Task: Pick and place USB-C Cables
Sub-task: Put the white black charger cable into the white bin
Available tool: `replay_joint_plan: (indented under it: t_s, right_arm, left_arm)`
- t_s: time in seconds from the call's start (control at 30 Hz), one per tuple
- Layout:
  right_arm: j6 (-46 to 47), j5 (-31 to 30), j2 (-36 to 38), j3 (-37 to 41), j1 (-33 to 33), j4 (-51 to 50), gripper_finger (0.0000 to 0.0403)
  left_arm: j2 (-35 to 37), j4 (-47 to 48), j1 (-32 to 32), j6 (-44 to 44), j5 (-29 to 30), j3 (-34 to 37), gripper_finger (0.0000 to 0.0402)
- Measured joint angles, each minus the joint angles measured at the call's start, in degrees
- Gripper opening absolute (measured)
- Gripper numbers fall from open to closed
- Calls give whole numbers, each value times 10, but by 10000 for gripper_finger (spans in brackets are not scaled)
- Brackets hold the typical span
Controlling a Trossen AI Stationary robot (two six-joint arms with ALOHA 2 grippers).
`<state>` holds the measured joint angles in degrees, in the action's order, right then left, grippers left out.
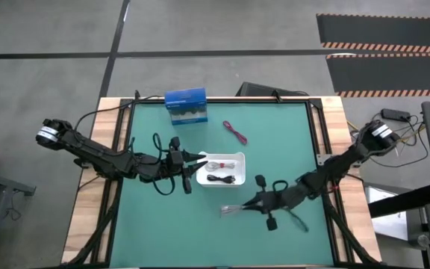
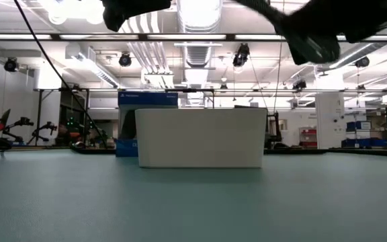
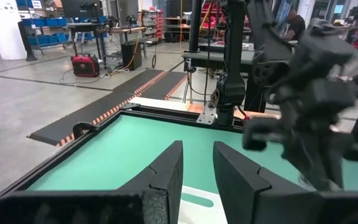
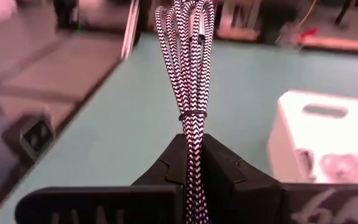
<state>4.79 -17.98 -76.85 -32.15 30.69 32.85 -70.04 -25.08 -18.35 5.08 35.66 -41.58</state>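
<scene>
right gripper (image 4: pixel 191 155) clamped on grey-silver braided cable (image 4: pixel 188 68), bundle ahead of fingertips for carrying; white tray (image 4: pixel 328 134) beside | left gripper (image 3: pixel 197 180) apart, empty

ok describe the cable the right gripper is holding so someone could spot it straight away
On the green table, look just below the white tray. The right gripper is shut on a braided grey-silver cable; it alone is off the table, the magenta one lying loose.
</scene>
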Motion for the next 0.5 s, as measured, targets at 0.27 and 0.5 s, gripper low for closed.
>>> replay_joint_plan:
  t_s: [0.27,0.5]
  right_arm:
    - [-44,2,67,81,-32,169,18]
    - [-77,4,65,94,-57,279,18]
  left_arm:
    - [-2,-25,5,0,0,0,73]
    - [-37,-113,5,-30,0,0,73]
